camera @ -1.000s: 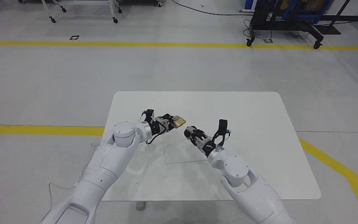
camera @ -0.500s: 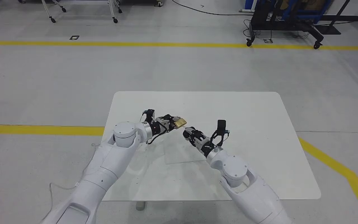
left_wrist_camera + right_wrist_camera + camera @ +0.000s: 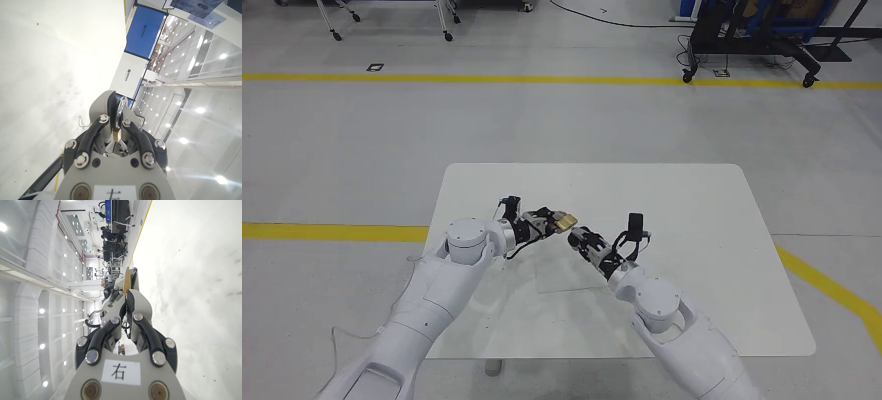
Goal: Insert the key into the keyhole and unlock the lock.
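A brass padlock [image 3: 563, 218] is held a little above the middle of the white table [image 3: 692, 200], with my left gripper [image 3: 551, 217] shut on it. In the left wrist view the left gripper [image 3: 120, 103] clamps the lock's silver shackle [image 3: 122, 105], and a bit of brass [image 3: 117, 135] shows near the palm. My right gripper [image 3: 576, 237] sits just right of the lock, shut. In the right wrist view the right gripper [image 3: 126, 293] points at the lock's brass edge [image 3: 127, 279]. The key is mostly hidden between its pads.
A faint clear sheet [image 3: 572, 275] lies on the table in front of the grippers. Bare tabletop stretches to the right and back. Yellow floor lines [image 3: 542, 78] and wheeled carts [image 3: 752, 45] lie beyond the table.
My right gripper has crept a little to the left, closer to the lock. The left gripper and the lock have barely moved.
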Controlling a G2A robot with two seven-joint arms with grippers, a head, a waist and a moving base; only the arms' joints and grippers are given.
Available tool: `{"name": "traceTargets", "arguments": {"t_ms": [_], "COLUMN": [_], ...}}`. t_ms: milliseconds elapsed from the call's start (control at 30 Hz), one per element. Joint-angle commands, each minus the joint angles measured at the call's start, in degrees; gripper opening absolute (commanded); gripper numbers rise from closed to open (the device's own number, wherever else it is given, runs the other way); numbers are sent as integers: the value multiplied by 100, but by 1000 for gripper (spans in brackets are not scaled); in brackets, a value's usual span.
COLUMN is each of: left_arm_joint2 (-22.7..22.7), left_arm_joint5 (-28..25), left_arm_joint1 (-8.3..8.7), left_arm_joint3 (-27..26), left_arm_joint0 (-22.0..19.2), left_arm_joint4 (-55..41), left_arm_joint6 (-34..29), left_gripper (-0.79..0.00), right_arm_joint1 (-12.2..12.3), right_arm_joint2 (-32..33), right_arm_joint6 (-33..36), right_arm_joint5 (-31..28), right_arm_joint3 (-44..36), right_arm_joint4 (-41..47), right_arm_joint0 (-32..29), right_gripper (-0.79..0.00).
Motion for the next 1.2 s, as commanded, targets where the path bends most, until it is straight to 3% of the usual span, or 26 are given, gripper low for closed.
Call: {"name": "traceTargets", "arguments": {"t_ms": [0,167,233,267,300,533,700,733,800,867,967,1167], "left_arm_joint2": [2,-22,-53,-75,-82,-228,-358,-387,-431,-474,-505,-539], "left_arm_joint5": [-9,-4,0,-8,-12,-93,-488,-581,-728,-840,-1014,-1312], "left_arm_joint1": [-1,-8,-9,-9,-9,-7,28,36,51,59,72,91], "left_arm_joint3": [1,31,50,57,59,66,-31,-71,-131,-209,-287,-405], "left_arm_joint0": [0,-15,-27,-33,-35,-55,-33,-22,12,66,110,188], "left_arm_joint4": [24,22,-4,-21,-23,-134,74,111,183,159,216,343], "left_arm_joint6": [-26,-68,-76,-67,-67,-18,104,111,103,39,-69,-234], "left_gripper": [-785,-785,-785,-785,-785,-785,-785,-785,-785,-785,-785,-785], "right_arm_joint1": [-12,-60,-84,-92,-96,-101,-79,-74,-77,-77,-98,-178], "right_arm_joint2": [1,-35,-43,-43,-43,92,283,318,351,417,438,339], "right_arm_joint6": [1,12,5,14,25,173,526,600,918,1386,1604,2044], "right_arm_joint5": [-4,-49,-163,-206,-224,-692,-1852,-1988,-2232,-2259,-2294,-2245], "right_arm_joint3": [36,179,237,264,278,257,186,201,239,427,764,1284], "right_arm_joint4": [5,50,114,135,145,147,213,206,559,1062,1309,1950], "right_arm_joint0": [32,175,209,216,220,151,-31,-49,-92,-53,107,439], "right_gripper": [-785,-785,-459,-185,0,0,0,-37,-406,-434,-409,-437]}}
